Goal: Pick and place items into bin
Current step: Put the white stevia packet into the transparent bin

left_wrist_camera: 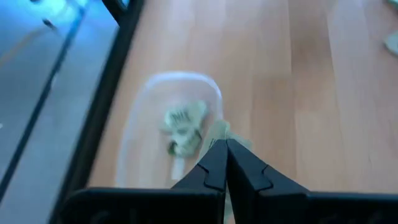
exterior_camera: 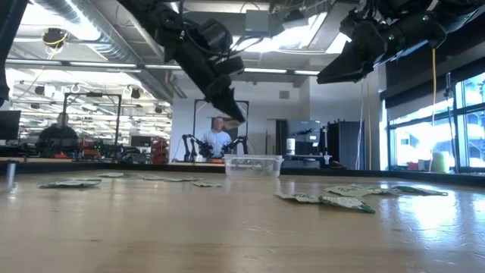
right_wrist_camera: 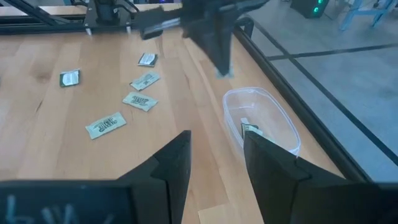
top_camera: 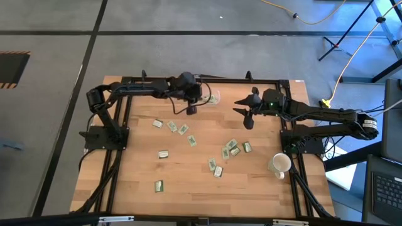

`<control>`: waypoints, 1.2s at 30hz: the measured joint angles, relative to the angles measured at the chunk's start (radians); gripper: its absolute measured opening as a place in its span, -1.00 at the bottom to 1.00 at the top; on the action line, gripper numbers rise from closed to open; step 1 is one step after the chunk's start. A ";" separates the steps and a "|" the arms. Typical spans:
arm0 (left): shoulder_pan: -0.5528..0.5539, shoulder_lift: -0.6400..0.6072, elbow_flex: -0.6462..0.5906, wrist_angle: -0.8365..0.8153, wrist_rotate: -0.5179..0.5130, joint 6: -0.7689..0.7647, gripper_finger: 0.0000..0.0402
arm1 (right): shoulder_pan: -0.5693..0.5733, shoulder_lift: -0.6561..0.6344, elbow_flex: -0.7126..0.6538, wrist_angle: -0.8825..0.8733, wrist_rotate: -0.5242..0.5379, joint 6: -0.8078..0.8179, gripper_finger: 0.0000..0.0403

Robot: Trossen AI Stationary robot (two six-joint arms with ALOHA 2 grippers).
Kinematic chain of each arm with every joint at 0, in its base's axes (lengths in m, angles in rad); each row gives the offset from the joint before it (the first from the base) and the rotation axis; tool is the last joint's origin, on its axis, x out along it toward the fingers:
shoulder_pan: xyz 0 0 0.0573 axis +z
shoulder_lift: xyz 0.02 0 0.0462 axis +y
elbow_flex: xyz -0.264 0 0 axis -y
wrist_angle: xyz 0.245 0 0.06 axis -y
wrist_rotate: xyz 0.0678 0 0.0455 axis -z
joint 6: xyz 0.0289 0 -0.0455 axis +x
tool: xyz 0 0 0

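The bin (top_camera: 213, 98) is a small clear tray near the table's far edge, with a few packets inside (left_wrist_camera: 183, 127). Pale green and white packets (top_camera: 230, 150) lie scattered flat over the middle of the table. My left gripper (top_camera: 191, 109) hangs above the table just left of the bin, shut on one packet (right_wrist_camera: 224, 73). My right gripper (top_camera: 247, 114) hovers open to the right of the bin, well above the table (exterior_camera: 333, 74), touching nothing. My left gripper (left_wrist_camera: 225, 144) pinches one small packet (left_wrist_camera: 219, 132) between its two fingertips, only at their free ends. The fingers point down at a slant from above. The packet is lifted clear of the table and hangs below the tips, beside the bin's wall.
A white cup (top_camera: 279, 164) lies near the table's right edge. More packets lie on the left half (top_camera: 171, 126) and one near the front (top_camera: 158, 185). A black frame (top_camera: 207, 80) runs round the table. A person (exterior_camera: 217, 138) sits in the room behind.
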 joint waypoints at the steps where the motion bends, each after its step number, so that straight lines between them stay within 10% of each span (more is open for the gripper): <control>1: 0.001 0.000 0.010 0.006 0.000 0.000 -0.99 | 0.000 0.000 0.000 0.000 0.000 -0.001 -0.25; 19: 0.075 0.276 0.215 0.007 0.111 0.000 -0.99 | 0.000 0.001 0.000 -0.012 0.000 0.007 -0.25; 36: 0.079 0.272 0.215 -0.034 0.078 0.003 -0.75 | 0.000 0.001 0.000 -0.015 0.000 0.007 -0.25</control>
